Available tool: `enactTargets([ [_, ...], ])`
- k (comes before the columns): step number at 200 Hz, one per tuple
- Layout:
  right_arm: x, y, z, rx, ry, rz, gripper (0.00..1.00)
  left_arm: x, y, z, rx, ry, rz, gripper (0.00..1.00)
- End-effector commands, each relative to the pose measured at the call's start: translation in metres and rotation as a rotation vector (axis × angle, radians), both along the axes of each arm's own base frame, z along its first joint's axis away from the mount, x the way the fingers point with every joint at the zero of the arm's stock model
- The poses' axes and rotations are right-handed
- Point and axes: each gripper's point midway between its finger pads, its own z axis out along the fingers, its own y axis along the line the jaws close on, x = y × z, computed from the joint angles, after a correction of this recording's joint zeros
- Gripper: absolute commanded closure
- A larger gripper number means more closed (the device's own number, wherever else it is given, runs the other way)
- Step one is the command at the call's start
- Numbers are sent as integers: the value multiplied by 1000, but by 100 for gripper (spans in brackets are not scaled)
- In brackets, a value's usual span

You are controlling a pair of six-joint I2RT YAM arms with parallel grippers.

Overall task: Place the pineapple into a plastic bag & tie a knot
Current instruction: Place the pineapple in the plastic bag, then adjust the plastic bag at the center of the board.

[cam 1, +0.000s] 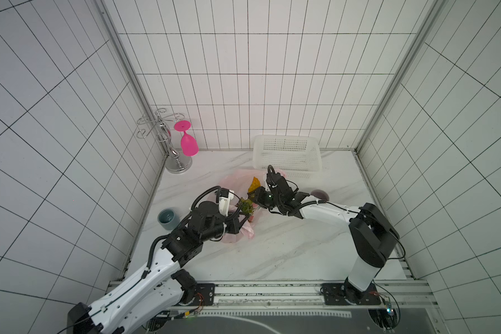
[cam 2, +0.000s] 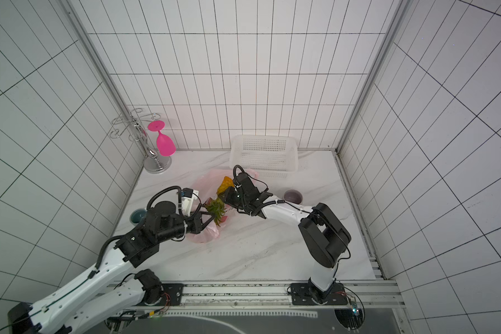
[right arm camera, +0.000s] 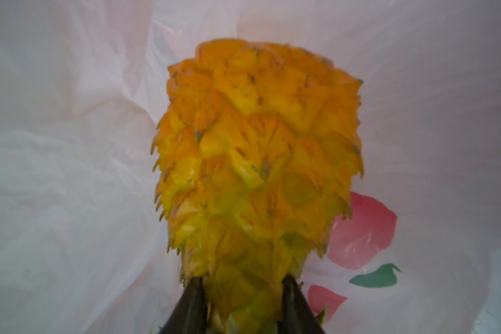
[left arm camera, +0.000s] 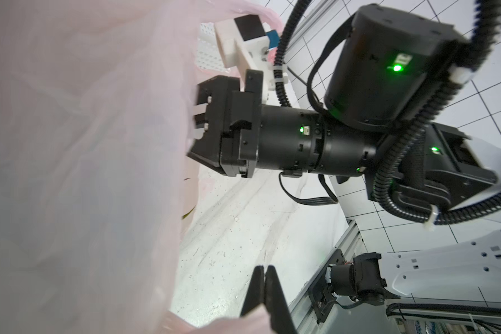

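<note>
Seen from my remote desk: the right gripper (right arm camera: 242, 280) has its jaws spread around the crown end of the pineapple (right arm camera: 258, 162) and clamped on it. One dark finger (right arm camera: 190, 309) sits on each flank, and the orange body juts straight out ahead of the fingertips. Ahead of those jaws and on both sides of them I see only the plastic bag (right arm camera: 70, 144), its pale pink film wrapping round the fruit. A red fruit print (right arm camera: 362, 231) and a green leaf print (right arm camera: 373, 276) lie just beside one finger. The left gripper (left arm camera: 263, 269) has its jaws pressed flat together. Low down near their roots a fold of pink film crosses them, and I think it is nipped between them, though the blur there keeps me from being sure. To one side of the left jaws the bag's wall rises like a curtain, and the right wrist runs into it ahead of them. In both top views the two grippers face each other across the pineapple's green crown (cam 1: 246, 206), which lies between their tips. The bag slumps on the marbled table (cam 1: 272, 251) under them. Beyond the right jaws, past the bag's far edge, stands a white basket (cam 1: 287, 153); back beside that wrist sits a purple bowl (cam 1: 320, 194). Behind the left wrist is a teal cup (cam 1: 168, 218). Well off past the left jaws a chrome rack (cam 1: 174, 160) carries a pink goblet (cam 1: 189, 146) hung upside down.
</note>
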Motion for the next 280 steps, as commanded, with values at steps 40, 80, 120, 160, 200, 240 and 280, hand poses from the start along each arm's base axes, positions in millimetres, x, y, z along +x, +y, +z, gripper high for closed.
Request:
enactTargets([
  [40, 22, 3, -9, -71, -36, 70, 40, 27, -8, -25, 23, 48, 37, 100],
  [80, 16, -4, 10, -66, -87, 131, 34, 38, -7, -37, 45, 86, 46, 100],
  [120, 10, -35, 68, -112, -257, 156, 34, 42, 0, -40, 46, 95, 62, 100],
  [160, 32, -111, 67, -205, -295, 36, 34, 41, 3, -40, 41, 93, 62, 100],
  [200, 66, -137, 20, -337, -255, 32, 31, 41, 2, -39, 32, 96, 59, 100],
  [240, 76, -132, -21, -393, -212, 86, 33, 38, 3, -36, 29, 95, 54, 100],
  [280, 84, -130, -40, -391, -205, 83, 35, 37, 2, -36, 21, 98, 53, 100],
])
